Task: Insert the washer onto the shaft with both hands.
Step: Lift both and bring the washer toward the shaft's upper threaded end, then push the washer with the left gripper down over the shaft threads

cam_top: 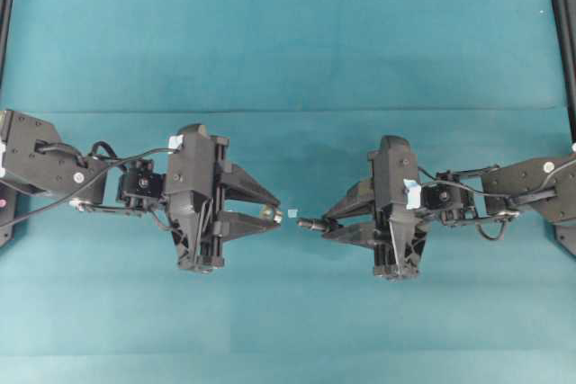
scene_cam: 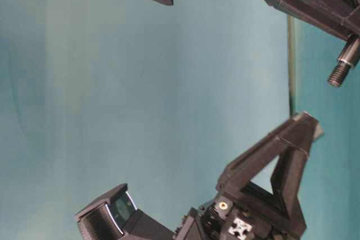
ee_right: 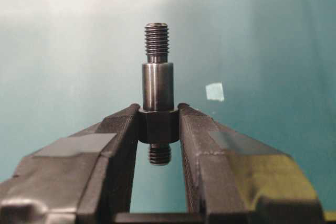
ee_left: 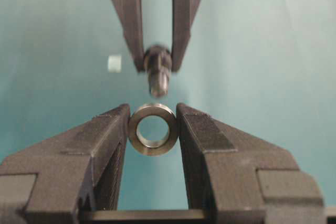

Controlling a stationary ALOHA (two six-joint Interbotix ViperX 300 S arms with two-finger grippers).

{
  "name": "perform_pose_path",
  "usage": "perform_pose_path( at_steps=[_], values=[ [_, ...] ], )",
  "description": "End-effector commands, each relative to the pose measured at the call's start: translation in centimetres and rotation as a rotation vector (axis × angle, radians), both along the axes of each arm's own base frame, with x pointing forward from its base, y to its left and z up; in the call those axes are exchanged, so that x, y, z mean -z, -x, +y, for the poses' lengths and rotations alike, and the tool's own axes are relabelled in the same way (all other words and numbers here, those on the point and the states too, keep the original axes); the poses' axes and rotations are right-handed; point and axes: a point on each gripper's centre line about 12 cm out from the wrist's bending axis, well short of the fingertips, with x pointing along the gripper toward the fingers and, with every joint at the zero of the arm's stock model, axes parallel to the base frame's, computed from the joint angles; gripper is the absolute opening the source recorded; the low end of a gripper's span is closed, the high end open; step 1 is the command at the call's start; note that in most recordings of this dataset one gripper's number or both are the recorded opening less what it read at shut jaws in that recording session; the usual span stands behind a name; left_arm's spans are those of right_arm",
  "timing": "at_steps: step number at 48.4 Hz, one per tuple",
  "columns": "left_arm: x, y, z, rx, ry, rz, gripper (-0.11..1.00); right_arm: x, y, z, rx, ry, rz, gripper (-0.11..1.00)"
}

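Two grippers face tip to tip above the mat (cam_top: 288,42). We see the left gripper (ee_left: 153,129) clamping the washer (ee_left: 153,129), bore facing ahead. A narrow gap separates it from the shaft (ee_left: 158,72), gripped by the right gripper (ee_right: 159,125) at its collar. Bare mat surrounds both.

- Gap between left gripper (cam_top: 273,215) fingertips and shaft (cam_top: 311,223) tip is open; only a tape scrap (cam_top: 292,213) lies on the mat near it.
- Washer (ee_left: 153,128) fills the space between the left fingertips; its bore faces the shaft.
- Right gripper (cam_top: 328,223) fingers clamp the shaft's thick base; the threaded end projects past the fingertips, unobstructed.
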Motion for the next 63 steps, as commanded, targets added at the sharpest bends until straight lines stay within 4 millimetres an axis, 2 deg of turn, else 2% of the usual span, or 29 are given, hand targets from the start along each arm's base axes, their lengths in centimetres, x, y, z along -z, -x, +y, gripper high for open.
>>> perform_pose_path(
  at_steps=[1,25,63],
  values=[
    [-1.1,-0.6,0.0,-0.001,0.007,-0.052,0.37,-0.3,-0.2,0.1,0.004,-0.011,-0.018,0.00],
    [-1.0,-1.2,-0.4,0.007,0.009,-0.056,0.37,-0.6,-0.8,0.1,0.016,-0.021,-0.077,0.00],
    [0.0,-2.1,-0.5,0.008,0.008,-0.039,0.37,-1.0,-1.3,0.1,0.017,-0.025,-0.109,0.00]
  ],
)
